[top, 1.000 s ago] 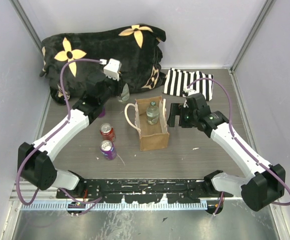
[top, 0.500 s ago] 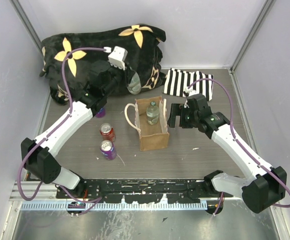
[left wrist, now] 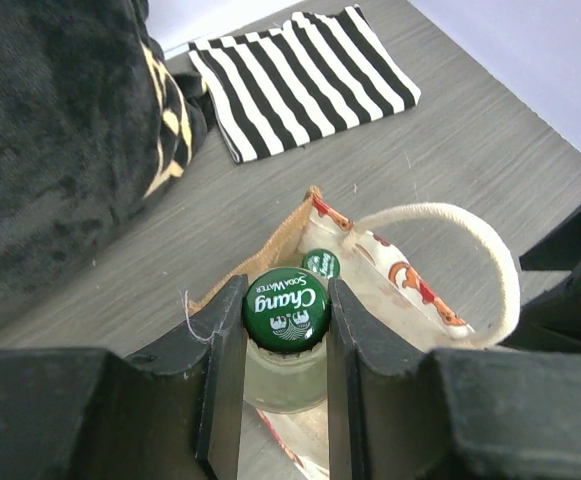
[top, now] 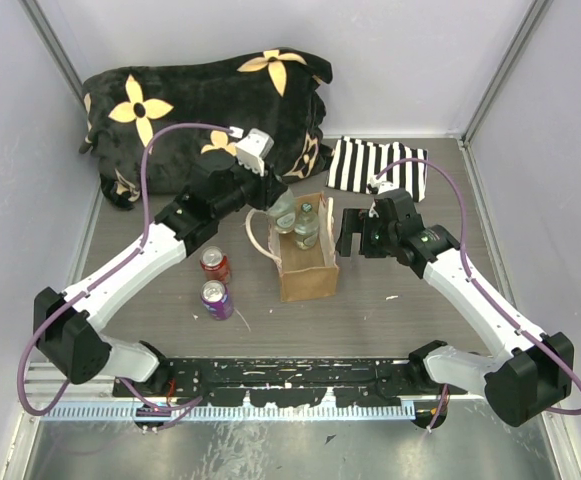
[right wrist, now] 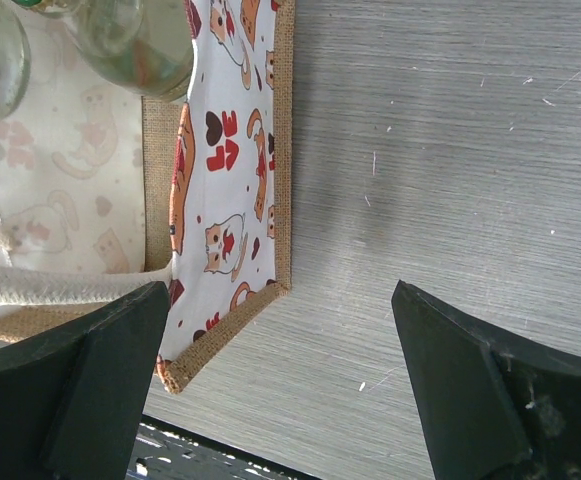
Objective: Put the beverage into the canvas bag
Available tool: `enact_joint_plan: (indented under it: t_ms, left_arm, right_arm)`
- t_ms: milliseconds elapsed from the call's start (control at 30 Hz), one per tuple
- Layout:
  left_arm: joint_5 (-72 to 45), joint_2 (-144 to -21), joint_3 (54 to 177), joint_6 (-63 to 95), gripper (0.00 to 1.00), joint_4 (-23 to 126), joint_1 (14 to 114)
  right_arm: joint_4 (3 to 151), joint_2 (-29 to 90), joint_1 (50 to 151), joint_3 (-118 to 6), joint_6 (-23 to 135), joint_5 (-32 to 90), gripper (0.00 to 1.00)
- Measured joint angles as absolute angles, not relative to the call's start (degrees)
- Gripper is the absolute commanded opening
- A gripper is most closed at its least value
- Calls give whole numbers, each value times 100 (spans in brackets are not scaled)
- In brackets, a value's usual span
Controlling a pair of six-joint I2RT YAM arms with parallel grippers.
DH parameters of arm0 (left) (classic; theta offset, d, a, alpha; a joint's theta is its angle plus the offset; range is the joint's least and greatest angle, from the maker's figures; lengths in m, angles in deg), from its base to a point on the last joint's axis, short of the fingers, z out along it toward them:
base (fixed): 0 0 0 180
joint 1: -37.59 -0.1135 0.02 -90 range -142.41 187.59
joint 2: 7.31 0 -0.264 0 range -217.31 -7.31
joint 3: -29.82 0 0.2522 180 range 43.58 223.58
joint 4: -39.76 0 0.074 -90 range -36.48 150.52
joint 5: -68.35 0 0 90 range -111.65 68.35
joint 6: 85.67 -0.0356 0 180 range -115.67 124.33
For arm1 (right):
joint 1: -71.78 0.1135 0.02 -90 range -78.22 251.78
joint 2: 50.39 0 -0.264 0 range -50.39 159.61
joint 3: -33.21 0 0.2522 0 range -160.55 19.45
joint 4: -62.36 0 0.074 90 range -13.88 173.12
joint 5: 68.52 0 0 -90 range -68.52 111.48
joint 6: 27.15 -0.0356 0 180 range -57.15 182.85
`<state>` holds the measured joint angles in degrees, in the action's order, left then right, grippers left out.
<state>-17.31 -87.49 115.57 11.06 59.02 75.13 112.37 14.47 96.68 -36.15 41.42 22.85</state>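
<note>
The tan canvas bag stands open mid-table with a cream handle on its left. One clear glass bottle with a green cap stands inside it. My left gripper is shut on a second clear bottle and holds it over the bag's back left rim. In the left wrist view the fingers clamp the green Chang cap, with the bag and the other cap just below. My right gripper is open and empty beside the bag's right wall.
A red can and a purple can stand left of the bag. A black flowered blanket fills the back left. A black-and-white striped cloth lies at the back right, behind the right arm.
My left arm has swung right and toward the bag, carrying the bottle from in front of the blanket to above the bag's back left rim. The right arm has not moved.
</note>
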Motion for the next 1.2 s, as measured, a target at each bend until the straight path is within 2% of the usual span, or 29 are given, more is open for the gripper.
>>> enact_joint_plan:
  t_ms: [467, 1200]
  left_arm:
    - [-1731, -8649, 10770, 1149, 0, 5810, 7672]
    - [-2424, -9112, 9937, 1254, 0, 4514, 7941]
  right_arm:
    - [11237, 1447, 9668, -3615, 4144, 2285, 100]
    - [11239, 1576, 9666, -3615, 4142, 2285, 100]
